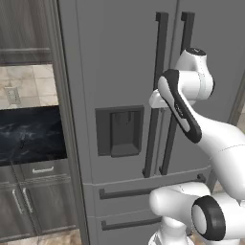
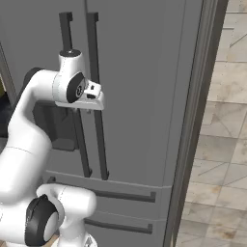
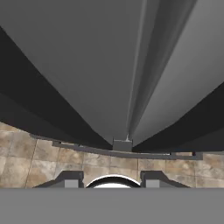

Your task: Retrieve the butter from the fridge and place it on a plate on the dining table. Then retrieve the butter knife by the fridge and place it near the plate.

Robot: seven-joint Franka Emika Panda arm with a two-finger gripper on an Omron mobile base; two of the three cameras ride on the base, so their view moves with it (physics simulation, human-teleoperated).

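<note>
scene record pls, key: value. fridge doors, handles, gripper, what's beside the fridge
fridge: grey French-door, both upper doors shut, drawers below
dispenser recess: in the left door
door handles: two dark vertical bars at the centre seam
gripper: at the handles, about mid-height; open or shut unclear
held item: none seen
black counter: left of fridge, grey cabinets under it
butter: not visible, doors closed

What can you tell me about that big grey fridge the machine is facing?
The fridge is tall, matte grey and looks like metal. Its two upper doors are shut, meeting at a centre seam flanked by two dark vertical bar handles. The left door has a dark dispenser recess. Two drawers with dark horizontal handles sit below. The robot's claw is at the handles; contact is unclear.
</note>
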